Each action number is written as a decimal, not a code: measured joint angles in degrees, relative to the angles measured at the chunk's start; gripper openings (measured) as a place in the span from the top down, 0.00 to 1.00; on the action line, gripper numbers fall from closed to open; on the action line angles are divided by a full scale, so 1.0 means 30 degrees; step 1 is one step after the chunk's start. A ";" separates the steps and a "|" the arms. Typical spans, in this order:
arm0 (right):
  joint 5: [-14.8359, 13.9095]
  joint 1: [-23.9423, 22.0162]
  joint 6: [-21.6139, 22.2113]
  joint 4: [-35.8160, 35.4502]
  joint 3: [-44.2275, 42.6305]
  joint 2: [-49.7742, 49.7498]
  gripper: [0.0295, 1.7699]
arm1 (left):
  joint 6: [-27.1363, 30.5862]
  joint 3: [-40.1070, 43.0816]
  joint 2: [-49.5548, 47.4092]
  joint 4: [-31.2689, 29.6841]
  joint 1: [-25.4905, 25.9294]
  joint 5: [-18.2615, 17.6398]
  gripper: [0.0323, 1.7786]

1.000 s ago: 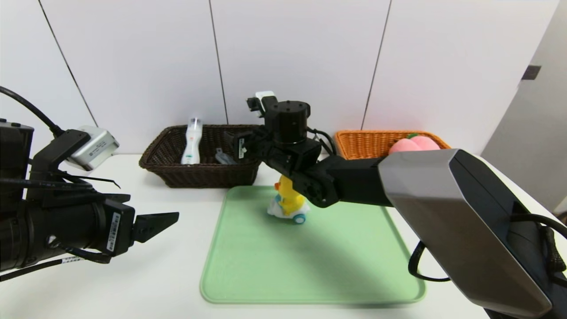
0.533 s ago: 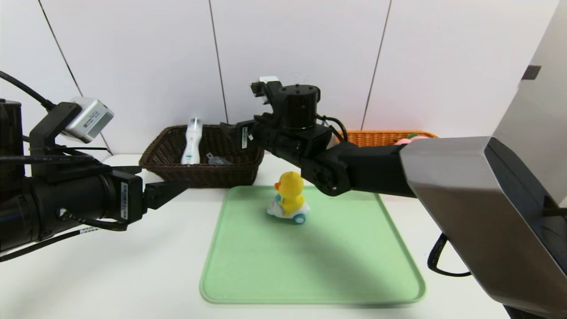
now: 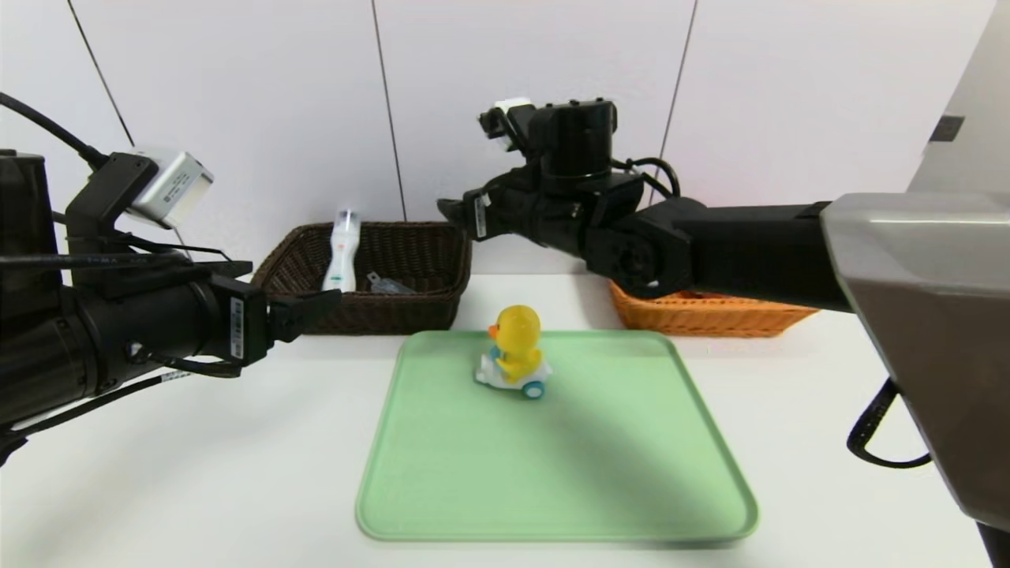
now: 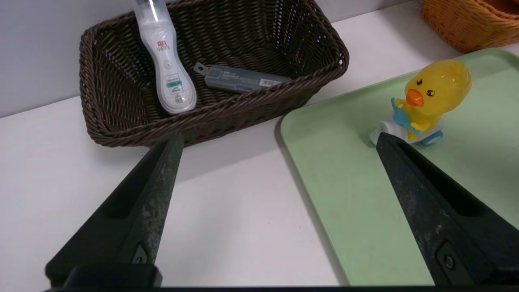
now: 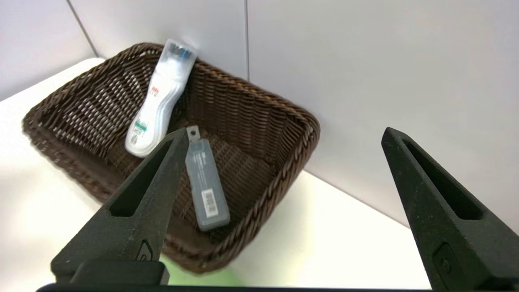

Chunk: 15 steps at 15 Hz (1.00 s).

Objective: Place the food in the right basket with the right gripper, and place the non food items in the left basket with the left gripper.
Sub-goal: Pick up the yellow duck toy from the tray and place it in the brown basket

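Furthest left, the left gripper point(image 3: 304, 312) hovers level above the smooth white table point(image 3: 197, 473), its two black wedge-shaped fingers point(image 4: 150, 194) spread wide with nothing between them; in its wrist view they frame the gap between the dark basket and the tray. Just beyond it stands the left basket point(image 3: 426, 304), a rectangular, dark brown, tightly woven wicker piece with flared sides and a braided rim. Inside, a slim white bottle point(image 3: 341, 252) with a clear cap and a waisted, glossy plastic body leans against the back wall, its cap rising above the rim, and a flat grey translucent case point(image 3: 388, 282) with a barcode label lies on the woven floor beside it. Nearer the robot lies a matte, pale green tray point(image 3: 552, 473) with rounded corners and a low raised lip, and on its far part stands the yellow duck toy point(image 3: 514, 347), a shiny rounded plastic body with an orange beak on a white base with blue wheels, touched by neither gripper. Above and behind the duck, the right gripper point(image 3: 461, 211) hangs high in the air near the dark basket's right end, its pointed black fingers point(image 5: 142, 202) parted wide and empty. Further right, the right basket point(image 3: 710, 319), orange-tan wicker of the same flared shape, sits partly hidden behind the black right arm; the pink peach lies in it.
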 joint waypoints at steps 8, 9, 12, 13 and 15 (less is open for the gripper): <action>-0.1764 -0.1016 0.0183 0.8058 0.0000 -0.3925 0.05 | -0.0987 -0.2215 0.0475 0.3409 -0.0935 -0.2755 0.05; -0.1829 -0.1268 0.0455 0.9334 0.0000 -0.4421 0.05 | -0.1004 -0.2239 0.0679 0.3409 -0.1361 -0.2775 0.05; -0.1837 -0.1516 0.2097 1.1549 0.0000 -0.5429 0.04 | -0.0996 -0.2243 0.1260 0.3291 -0.1873 -0.3552 0.05; -0.1837 -0.1540 0.2751 1.2069 0.0000 -0.5677 0.04 | -0.0996 -0.2223 0.1398 0.3263 -0.1922 -0.4539 0.05; -0.1837 -0.1861 0.3560 1.2808 0.0000 -0.6083 0.04 | -0.1016 -0.1991 0.1670 0.3161 -0.1975 -0.6676 0.05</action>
